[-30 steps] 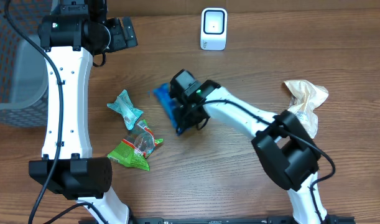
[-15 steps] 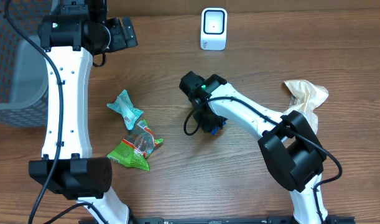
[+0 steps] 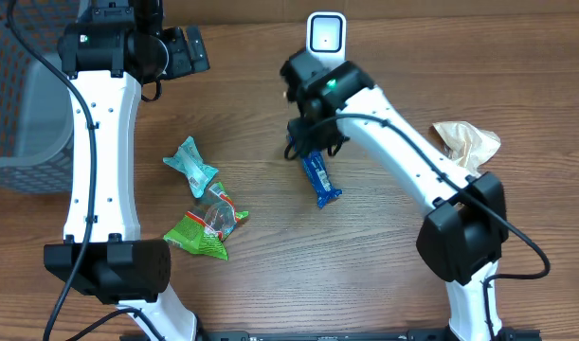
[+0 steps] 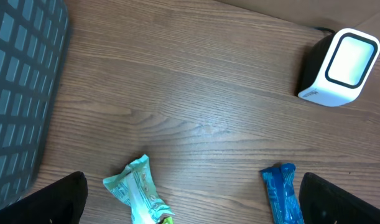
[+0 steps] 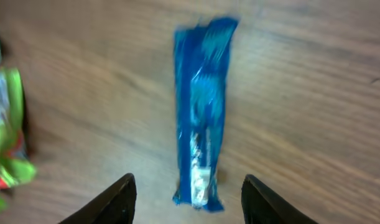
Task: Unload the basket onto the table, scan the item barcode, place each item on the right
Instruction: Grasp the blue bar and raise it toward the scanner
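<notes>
Right hand [image 5: 188, 190] hangs over the bench [image 3: 384, 275] with its fingers spread and nothing clamped between them. Below it I see the blue snack bar [image 5: 202, 118] lying flat on the wood, running lengthwise between the two fingertips and touched by neither. From overhead the bar lies near the white scanner [image 3: 326, 43], a little apart from it, with the right arm crossing between them. A pale printed patch sits at the end of the wrapper nearest the fingers (too blurred for me to read any brand or code).

My left hand [image 4: 193, 208] is spread wide and empty, looking down on the scanner's glass face and a teal wrapper [image 4: 137, 190]. Left of the bar lies a green packet [image 3: 204, 227] with red print, unreadable. A crumpled tan bag [image 3: 467, 147] sits at the right edge, and a grey mesh basket [image 3: 24, 104] at the left.
</notes>
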Robot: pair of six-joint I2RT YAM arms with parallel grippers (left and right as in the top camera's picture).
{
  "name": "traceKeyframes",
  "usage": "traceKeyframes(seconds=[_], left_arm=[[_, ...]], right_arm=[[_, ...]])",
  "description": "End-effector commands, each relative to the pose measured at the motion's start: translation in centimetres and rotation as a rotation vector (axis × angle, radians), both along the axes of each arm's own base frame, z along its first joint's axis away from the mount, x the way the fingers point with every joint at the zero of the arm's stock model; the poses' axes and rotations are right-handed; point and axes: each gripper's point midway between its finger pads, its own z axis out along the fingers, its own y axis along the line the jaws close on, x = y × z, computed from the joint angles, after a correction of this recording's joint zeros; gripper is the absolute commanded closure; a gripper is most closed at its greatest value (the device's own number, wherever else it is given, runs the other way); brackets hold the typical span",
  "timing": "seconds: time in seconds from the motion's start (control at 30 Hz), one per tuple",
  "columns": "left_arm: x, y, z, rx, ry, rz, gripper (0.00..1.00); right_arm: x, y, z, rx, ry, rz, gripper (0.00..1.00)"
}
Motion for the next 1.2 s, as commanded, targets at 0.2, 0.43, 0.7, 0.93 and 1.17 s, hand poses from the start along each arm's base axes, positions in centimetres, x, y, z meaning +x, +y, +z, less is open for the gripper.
traceKeyframes(seconds=[0.2,0.43,0.7,0.93,1.17], left_arm=[[0.4,-0.4,0.4,-0.014,-0.013,0.001,0.0],[0.4,-0.4,0.4,-0.014,-0.013,0.001,0.01],[0.4,-0.4,0.4,-0.014,-0.013,0.001,0.0],[0.4,-0.4,0.4,-0.014,-0.013,0.001,0.0],[0.4,-0.4,0.4,-0.014,-0.013,0.001,0.0]], right_arm=[[2.6,1.3,0.0,0.159,-0.039,-0.281,0.55],[2.9,1.5,-4.6,0.227,0.006,-0.573,0.5],[5.9,1.6,-5.4,0.275,-0.14,-0.446,0.49],[6.9,2.1,-6.9,0.281,-0.172,-0.408,0.49],[6.8,3.1,-7.6,0.3,-0.163,-0.342,0.49]])
